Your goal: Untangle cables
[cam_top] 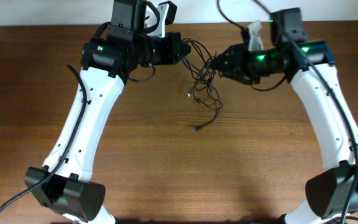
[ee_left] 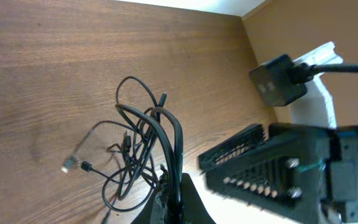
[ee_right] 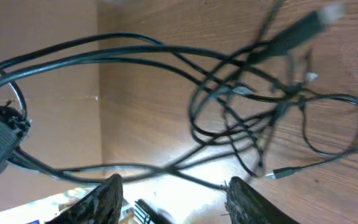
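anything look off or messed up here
Only the cables: they hang in a snarled knot between the arms, with several strands stretched into the left gripper, which is shut on them. One plug end trails loose on the table. The right gripper is open. No damage is visible.

The cables (cam_top: 205,84) hang bunched above the table (cam_top: 166,162) near its far edge, between the left gripper (cam_top: 187,48) and the right gripper (cam_top: 213,65). Several strands are held in the left gripper and stretched across before the right one. One plug (cam_top: 197,129) is trailed out nearer the front.
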Controlling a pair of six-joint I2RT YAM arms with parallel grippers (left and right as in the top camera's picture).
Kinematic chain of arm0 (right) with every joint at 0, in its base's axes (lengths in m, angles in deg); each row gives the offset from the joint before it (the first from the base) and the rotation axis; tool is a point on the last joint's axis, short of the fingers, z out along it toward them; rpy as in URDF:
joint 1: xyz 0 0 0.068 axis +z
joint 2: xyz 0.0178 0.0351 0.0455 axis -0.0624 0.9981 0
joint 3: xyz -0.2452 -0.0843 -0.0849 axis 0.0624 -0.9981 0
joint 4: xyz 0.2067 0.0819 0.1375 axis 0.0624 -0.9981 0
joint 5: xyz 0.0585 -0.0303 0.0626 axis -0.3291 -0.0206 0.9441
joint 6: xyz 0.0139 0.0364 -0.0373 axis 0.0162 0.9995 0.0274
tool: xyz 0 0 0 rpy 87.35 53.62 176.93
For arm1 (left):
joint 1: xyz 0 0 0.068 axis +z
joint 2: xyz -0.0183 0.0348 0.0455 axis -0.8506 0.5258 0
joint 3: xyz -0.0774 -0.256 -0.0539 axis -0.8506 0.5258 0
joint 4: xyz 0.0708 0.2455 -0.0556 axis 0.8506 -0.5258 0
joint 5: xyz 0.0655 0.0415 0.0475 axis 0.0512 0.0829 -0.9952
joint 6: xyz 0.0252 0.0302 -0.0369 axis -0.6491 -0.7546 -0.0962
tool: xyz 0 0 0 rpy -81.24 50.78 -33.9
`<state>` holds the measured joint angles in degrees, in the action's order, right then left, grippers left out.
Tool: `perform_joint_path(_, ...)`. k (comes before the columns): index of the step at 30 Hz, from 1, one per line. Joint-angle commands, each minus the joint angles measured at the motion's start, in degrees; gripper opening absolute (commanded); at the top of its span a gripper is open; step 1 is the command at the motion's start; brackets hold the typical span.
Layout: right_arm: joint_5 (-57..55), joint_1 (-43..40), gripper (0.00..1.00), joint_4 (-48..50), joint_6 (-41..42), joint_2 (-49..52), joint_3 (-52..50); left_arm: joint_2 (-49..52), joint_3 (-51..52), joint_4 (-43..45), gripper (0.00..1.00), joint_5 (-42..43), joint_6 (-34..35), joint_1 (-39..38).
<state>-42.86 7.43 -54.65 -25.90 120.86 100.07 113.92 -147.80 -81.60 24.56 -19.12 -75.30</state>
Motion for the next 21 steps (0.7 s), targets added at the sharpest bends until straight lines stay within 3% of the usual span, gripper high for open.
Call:
perform_joint_path(1, -9.11, 3.32, 0.54, 1.99, 6.8, -0.31, 0.61, -0.13, -1.29, 0.15, 0.0, 0.22, 2.54, -0.5)
perform_joint_path(6, -15.69, 6.32, 0.49, 5.25, 11.61, 1.42, 0.57, -0.13, -1.29, 0.2, 0.0, 3.74, 2.8, -0.5)
perform_joint_path(13, -16.04, 7.04, 0.42, 8.22, 12.83, 6.1, 0.55, -0.13, -1.31, 0.22, 0.0, 12.35, 2.89, -0.13)
perform_joint_path(16, -16.02, 6.97, 0.29, 9.42, 12.81, 6.38, 0.57, -0.13, -1.31, 0.2, 0.0, 16.39, 2.89, 0.68)
perform_joint_path(19, -13.66, 6.1, 0.04, 9.57, 12.26, 6.16, 0.59, -0.13, -1.31, 0.15, 0.0, 16.26, 2.89, 2.36)
perform_joint_path(21, -8.61, 4.17, 0.04, 9.73, 9.18, 5.14, 0.59, -0.13, -1.29, -0.15, 0.0, 14.43, 2.86, 3.8)
